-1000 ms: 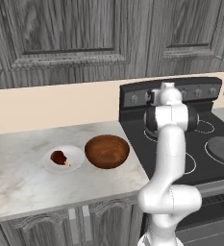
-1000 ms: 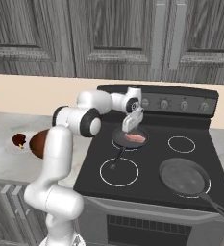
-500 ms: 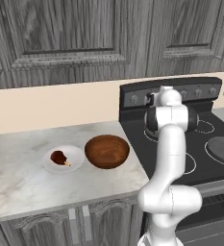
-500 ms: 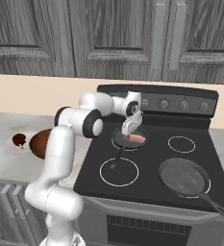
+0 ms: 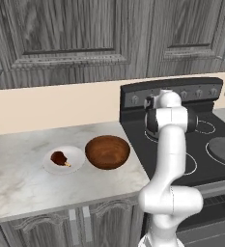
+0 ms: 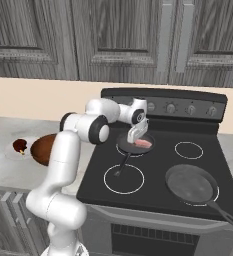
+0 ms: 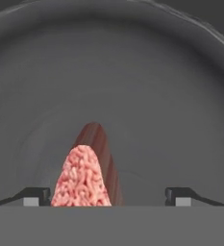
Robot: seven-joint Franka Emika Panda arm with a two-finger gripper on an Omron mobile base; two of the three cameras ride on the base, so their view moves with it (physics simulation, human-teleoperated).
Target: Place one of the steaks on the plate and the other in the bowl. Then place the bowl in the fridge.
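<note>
A pale marbled counter [image 5: 22,193] runs along the left under dark wood-grain cabinets [image 5: 65,38], with a cream wall strip between them. On it sits a small round white plate [image 5: 75,155] carrying the dark brown chicken drumstick [image 5: 59,157] with its yellowish tip. Just beside the plate, to the right, stands the glossy reddish-brown bowl [image 5: 107,151], round and deep. Further right is a black glass-top stove [image 6: 153,192] with ringed burners and a knob panel at the back. A small dark frying pan [image 6: 129,145] rests on the rear left burner, holding the flat pink steak [image 6: 143,143]; a larger grey pan [image 6: 190,184] lies on the front right burner. The gripper [image 6: 135,138] reaches down into the small pan, its jaws spread wide either side of the pink steak [image 7: 87,174], fingertips [image 7: 34,195] low by the pan floor, not clamped.
</note>
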